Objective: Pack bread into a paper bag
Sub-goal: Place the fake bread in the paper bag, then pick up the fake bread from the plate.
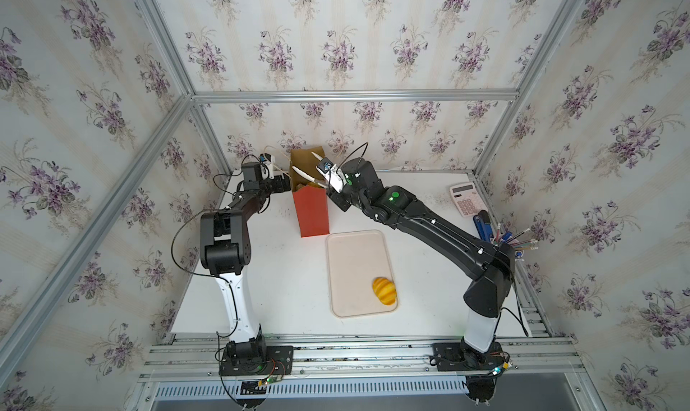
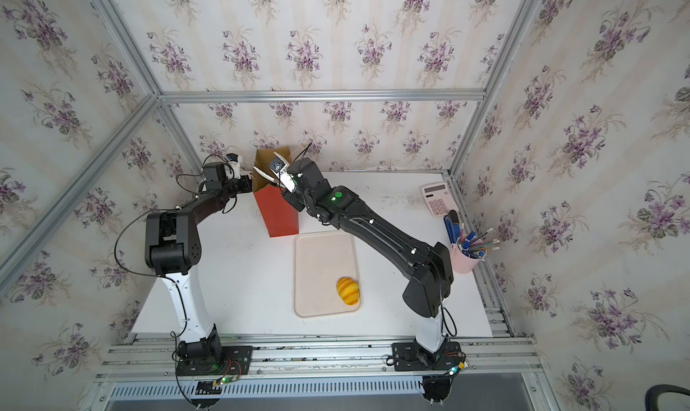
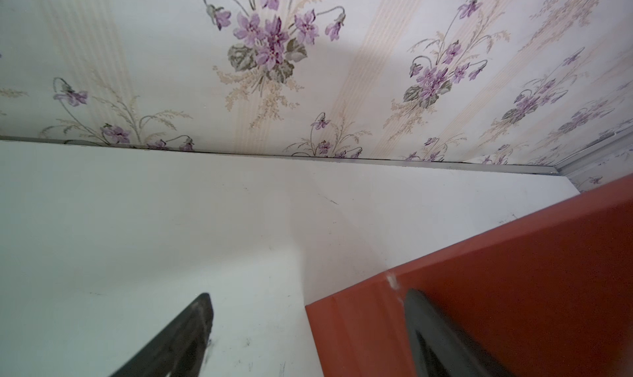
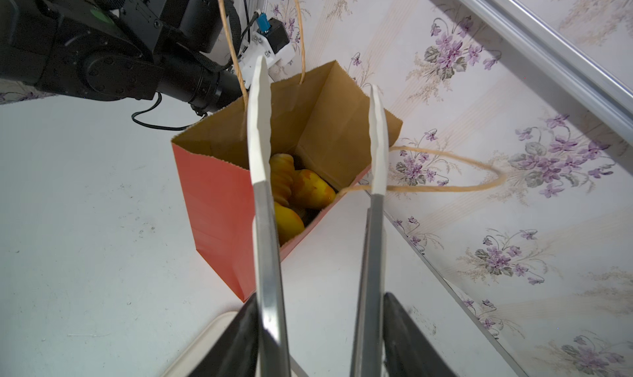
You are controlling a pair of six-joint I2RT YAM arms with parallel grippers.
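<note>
The red paper bag (image 1: 310,211) (image 2: 278,215) stands upright at the back of the table, its brown mouth open. Inside it lie yellow-orange bread rolls (image 4: 308,190). One more yellow-orange roll (image 1: 384,290) (image 2: 348,291) lies near a front corner of the beige tray (image 1: 354,263). My right gripper (image 4: 320,300) (image 1: 333,182) is shut on metal tongs (image 4: 260,118). The white tong tips are spread above the bag mouth with nothing between them. My left gripper (image 3: 308,294) (image 1: 285,183) is open at the bag's left side (image 3: 513,289), with one finger lying against the red outer wall.
A twine handle (image 4: 445,186) hangs outward across one tong arm. A calculator (image 1: 464,198), a blue stapler (image 1: 483,222) and a pink cup of pens (image 2: 465,258) stand along the right edge. The back wall is close behind the bag.
</note>
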